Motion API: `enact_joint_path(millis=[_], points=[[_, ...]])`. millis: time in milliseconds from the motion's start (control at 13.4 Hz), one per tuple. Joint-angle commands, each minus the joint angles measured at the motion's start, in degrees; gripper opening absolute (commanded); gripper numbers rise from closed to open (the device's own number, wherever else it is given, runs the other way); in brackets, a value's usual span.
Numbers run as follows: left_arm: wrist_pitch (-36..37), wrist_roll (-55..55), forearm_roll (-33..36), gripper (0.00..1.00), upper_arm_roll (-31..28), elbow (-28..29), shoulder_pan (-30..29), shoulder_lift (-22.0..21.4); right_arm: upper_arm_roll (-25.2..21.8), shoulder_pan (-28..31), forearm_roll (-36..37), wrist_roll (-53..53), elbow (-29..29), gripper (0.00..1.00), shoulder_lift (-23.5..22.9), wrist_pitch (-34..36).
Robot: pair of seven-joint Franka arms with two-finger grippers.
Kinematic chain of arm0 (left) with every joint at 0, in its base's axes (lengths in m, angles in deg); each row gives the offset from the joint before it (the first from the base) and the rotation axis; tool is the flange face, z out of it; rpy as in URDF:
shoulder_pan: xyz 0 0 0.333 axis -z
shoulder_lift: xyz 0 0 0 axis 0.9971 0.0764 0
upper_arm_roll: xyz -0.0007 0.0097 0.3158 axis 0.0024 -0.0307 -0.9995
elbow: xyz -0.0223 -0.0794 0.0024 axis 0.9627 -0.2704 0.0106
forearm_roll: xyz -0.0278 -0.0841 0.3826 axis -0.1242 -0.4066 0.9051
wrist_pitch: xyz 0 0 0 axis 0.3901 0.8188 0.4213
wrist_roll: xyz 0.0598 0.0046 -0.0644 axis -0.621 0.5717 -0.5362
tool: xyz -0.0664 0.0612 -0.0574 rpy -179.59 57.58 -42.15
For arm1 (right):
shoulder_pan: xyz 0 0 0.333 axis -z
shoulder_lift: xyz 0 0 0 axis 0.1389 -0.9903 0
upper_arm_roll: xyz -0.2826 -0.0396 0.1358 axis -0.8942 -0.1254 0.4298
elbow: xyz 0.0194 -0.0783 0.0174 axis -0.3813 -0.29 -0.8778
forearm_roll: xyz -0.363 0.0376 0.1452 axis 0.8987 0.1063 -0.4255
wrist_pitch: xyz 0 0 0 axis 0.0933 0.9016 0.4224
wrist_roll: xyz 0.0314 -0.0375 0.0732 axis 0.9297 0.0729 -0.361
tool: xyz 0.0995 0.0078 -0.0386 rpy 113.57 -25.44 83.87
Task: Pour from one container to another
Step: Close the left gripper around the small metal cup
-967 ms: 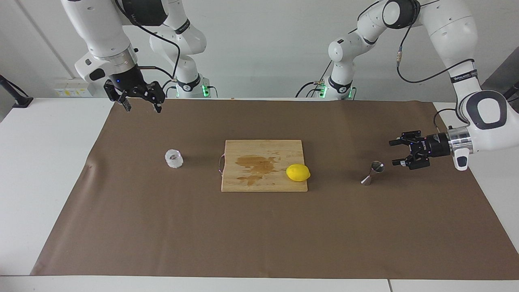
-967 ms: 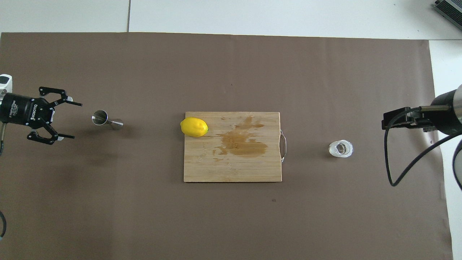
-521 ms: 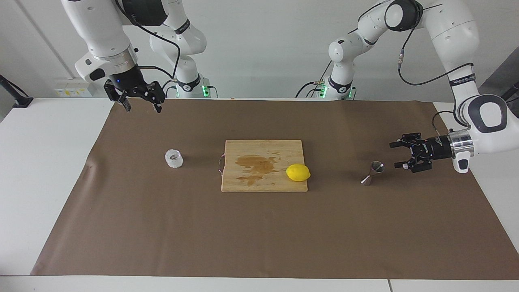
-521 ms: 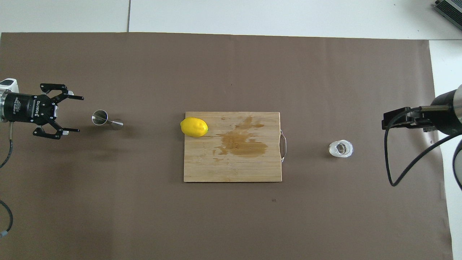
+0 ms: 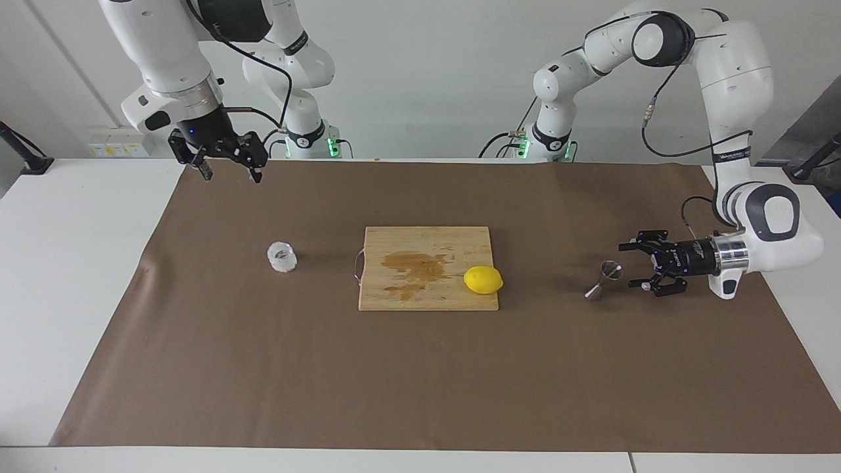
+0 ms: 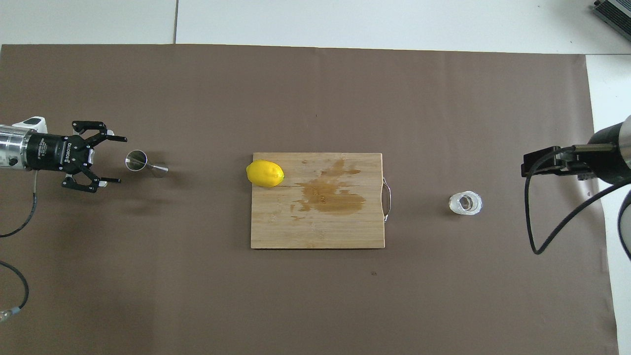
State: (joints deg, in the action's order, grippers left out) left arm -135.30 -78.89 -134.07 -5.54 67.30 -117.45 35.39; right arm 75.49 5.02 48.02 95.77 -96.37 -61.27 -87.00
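The left gripper (image 5: 631,266) was low over the mat, level with the jigger (image 5: 603,281), fingers (image 6: 114,138) spread wide, holding and touching nothing. The jigger stood just ahead of the fingertips, at the left arm's end of the desk (image 5: 72,263). The step in hand appeared to be the approach to the jigger. The next move would call for the 2 fingers to straddle its narrow waist before closing.

The right gripper (image 5: 227,167) waited, raised and open, holding nothing, above the right arm's end of the mat. The glass cup (image 5: 282,257) stood untouched on the mat, beside the cutting board (image 5: 427,268) with its lemon (image 5: 483,280).
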Motion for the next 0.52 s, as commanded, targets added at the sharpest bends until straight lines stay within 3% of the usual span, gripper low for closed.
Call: enact_joint_path(millis=[0,446], points=[[-0.73,-0.01,-2.26,1.00,1.19,0.37,-0.69,2.14,0.87,1.12,0.26,-0.99,-0.22,1.00,0.16,0.55],[-2.58,0.70,-3.06,1.00,1.72,0.55,-0.07,3.21,0.87,1.03,0.26,-0.99,-0.14,1.00,0.16,0.64]])
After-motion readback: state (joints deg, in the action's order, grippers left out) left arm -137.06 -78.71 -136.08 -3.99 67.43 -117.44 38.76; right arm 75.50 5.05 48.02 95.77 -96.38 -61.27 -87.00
